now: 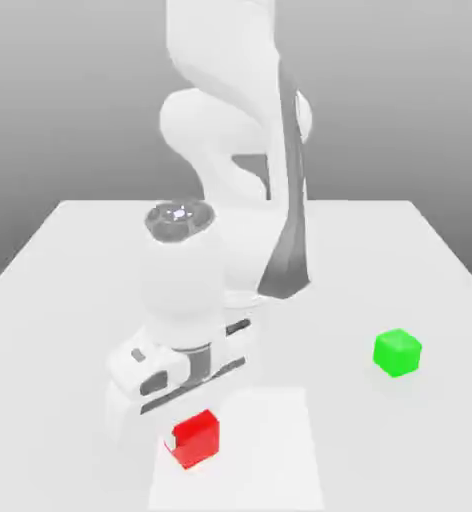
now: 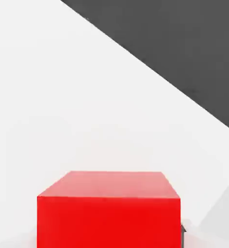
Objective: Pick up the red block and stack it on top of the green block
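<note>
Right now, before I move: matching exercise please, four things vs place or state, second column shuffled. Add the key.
Things
1. red block
2. green block
3. tool
4. pale patch

Place or state
A. flat on the table, reaching the exterior view's bottom edge
B. held in a grip
C. toward the exterior view's right, standing apart
D. shut on a block

Pairs: 1-B, 2-C, 3-D, 4-A

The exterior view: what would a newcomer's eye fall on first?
Probably the bright green cube, alone toward the exterior view's right on the pale table. Next comes the red cube, low and left of centre, right under the gripper of the big white arm.
</note>
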`<act>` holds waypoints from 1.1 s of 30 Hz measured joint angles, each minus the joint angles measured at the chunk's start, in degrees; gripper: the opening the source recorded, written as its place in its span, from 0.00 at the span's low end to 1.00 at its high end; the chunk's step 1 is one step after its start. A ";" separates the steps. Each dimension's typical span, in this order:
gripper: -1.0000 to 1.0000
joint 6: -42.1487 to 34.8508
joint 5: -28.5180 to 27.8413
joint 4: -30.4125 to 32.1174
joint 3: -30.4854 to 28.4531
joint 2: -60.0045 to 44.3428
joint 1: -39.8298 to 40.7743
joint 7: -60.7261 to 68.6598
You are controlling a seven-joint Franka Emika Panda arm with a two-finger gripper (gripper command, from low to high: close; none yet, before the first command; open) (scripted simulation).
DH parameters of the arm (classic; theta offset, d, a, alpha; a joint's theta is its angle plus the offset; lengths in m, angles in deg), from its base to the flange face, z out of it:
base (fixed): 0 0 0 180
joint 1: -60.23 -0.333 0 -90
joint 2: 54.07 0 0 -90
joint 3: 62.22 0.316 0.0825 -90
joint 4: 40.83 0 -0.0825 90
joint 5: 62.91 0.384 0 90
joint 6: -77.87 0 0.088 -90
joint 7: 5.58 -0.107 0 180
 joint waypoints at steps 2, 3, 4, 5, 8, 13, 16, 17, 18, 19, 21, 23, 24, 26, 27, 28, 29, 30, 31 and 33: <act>0.00 -2.83 -1.91 0.73 -0.16 3.59 -0.48 -0.47; 0.00 -3.49 -2.36 1.20 0.59 4.72 -1.14 0.97; 0.00 -3.90 -2.60 1.70 1.51 5.63 -2.32 2.99; 0.00 -4.18 -2.73 2.23 2.45 6.42 -3.79 5.30; 0.00 -4.78 -2.74 3.83 4.91 8.58 -7.91 12.97; 0.00 -5.61 -2.44 6.52 7.98 12.07 -15.43 26.25; 0.00 -6.10 -2.28 8.13 9.51 14.17 -19.78 34.22; 0.00 -6.26 -2.23 8.67 10.05 14.88 -21.05 36.87; 0.00 -6.42 -2.17 9.21 10.66 15.58 -22.24 39.53; 0.00 -6.58 -2.09 9.75 11.35 16.29 -23.41 42.20; 0.00 -6.89 -1.92 10.83 12.69 17.72 -26.12 47.55; 0.00 -7.22 -1.92 11.90 13.70 19.15 -29.31 52.77; 0.00 -7.37 -1.82 12.45 14.32 19.86 -30.81 55.46; 0.00 -7.68 -1.72 13.53 15.39 21.30 -33.98 60.75; 0.00 -7.83 -1.71 14.07 15.88 22.03 -35.61 63.37; 0.00 -7.88 -1.71 14.58 16.36 22.61 -37.14 65.86; 0.00 -6.88 -1.84 14.78 16.66 21.83 -37.79 66.97; 0.00 -5.37 -2.06 14.84 16.89 20.39 -38.01 67.42; 0.00 -3.64 -2.43 14.83 17.01 18.63 -38.04 67.48; 0.00 0.18 -3.44 14.72 17.18 14.70 -37.80 67.01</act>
